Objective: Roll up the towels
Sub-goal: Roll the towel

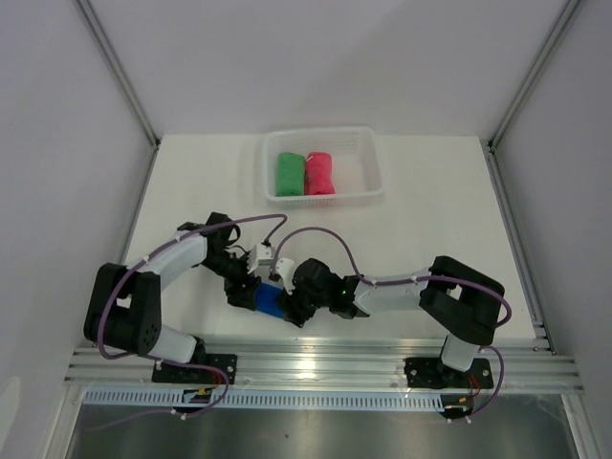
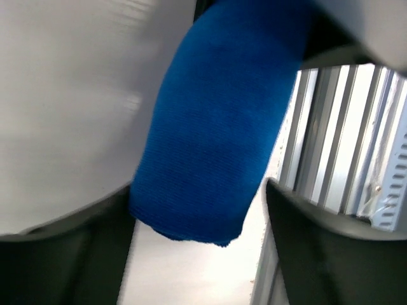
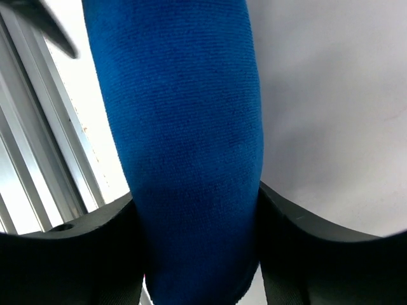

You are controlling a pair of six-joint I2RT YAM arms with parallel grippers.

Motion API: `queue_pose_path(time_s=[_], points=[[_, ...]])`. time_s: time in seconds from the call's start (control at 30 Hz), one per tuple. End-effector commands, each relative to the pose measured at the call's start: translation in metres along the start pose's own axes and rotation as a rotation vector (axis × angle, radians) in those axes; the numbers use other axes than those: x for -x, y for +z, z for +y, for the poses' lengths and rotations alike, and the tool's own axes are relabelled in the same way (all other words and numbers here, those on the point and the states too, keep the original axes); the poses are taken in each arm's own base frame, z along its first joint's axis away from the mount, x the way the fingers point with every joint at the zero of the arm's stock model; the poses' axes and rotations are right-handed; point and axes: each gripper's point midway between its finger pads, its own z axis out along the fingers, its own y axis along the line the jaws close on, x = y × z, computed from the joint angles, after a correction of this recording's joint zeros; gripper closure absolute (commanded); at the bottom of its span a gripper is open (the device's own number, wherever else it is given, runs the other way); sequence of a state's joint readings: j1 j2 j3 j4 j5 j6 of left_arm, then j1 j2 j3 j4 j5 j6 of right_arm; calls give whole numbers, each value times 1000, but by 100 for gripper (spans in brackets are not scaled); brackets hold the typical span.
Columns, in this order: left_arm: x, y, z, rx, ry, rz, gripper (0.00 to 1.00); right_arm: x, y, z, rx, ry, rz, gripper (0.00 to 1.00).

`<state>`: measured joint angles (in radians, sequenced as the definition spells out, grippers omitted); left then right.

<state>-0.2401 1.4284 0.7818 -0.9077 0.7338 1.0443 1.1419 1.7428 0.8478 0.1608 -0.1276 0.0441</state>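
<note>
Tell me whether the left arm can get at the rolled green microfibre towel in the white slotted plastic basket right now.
Probably, though not at once: the left tool stands open around the rolled blue microfibre towel. Nothing lies between it and the open-topped basket, where the green towel sits uncovered.

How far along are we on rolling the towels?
Done: the green towel and pink towel lie rolled side by side in the white basket. In hand: the blue towel, already a roll, pinched between the right fingers, with the left fingers flanking its end. Left: probably setting it in the basket.
</note>
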Motion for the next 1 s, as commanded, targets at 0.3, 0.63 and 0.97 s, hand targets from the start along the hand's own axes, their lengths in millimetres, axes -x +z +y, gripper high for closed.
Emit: queue_pose_path(time_s=[0.3,0.63,0.97], points=[[4,4,7,-57,-68,39,55,15,-4,-9,-132,-113,12,16],[1,5,4,-80,-107,46,56,36,18,2,-104,-128,-12,12],[9,-3,7,-68,-138,-24,25,3,36,8,-79,-69,83,35]])
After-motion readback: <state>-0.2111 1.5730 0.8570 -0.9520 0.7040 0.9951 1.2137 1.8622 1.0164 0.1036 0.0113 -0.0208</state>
